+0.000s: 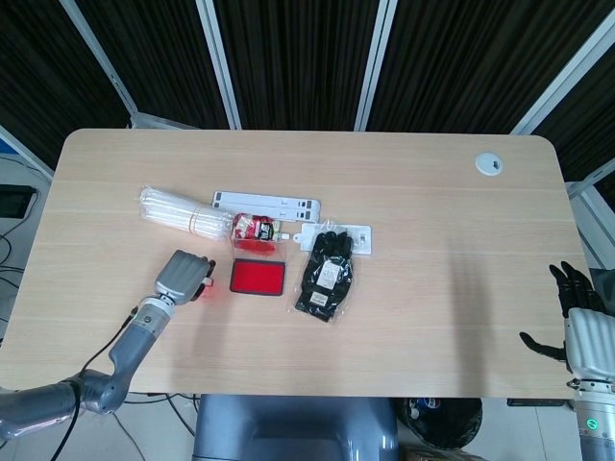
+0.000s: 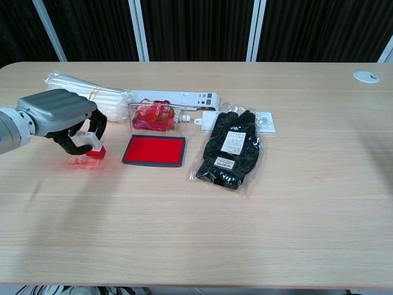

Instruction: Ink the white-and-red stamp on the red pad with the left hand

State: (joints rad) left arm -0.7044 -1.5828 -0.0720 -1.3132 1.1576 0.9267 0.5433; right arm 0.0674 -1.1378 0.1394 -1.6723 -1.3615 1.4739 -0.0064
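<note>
We see the left hand [image 2: 61,117] curled around the white-and-red stamp [image 2: 93,145], with the fingers closed on its white body and the red base showing below them; in the chest view the base seems just above the table [image 2: 202,239], though we cannot tell this for sure. The stamp is to the left of the red pad [image 2: 155,150], near it but not over it, and some red marks [image 2: 78,162] lie on the wood just under the hand. So we judge that the grasp is done, while the inking itself is not yet done: the stamp has to go sideways over the pad, come down on the red surface and lift again. The right hand [image 1: 580,322] is far away at the table's right edge, with its fingers spread and holding nothing
</note>
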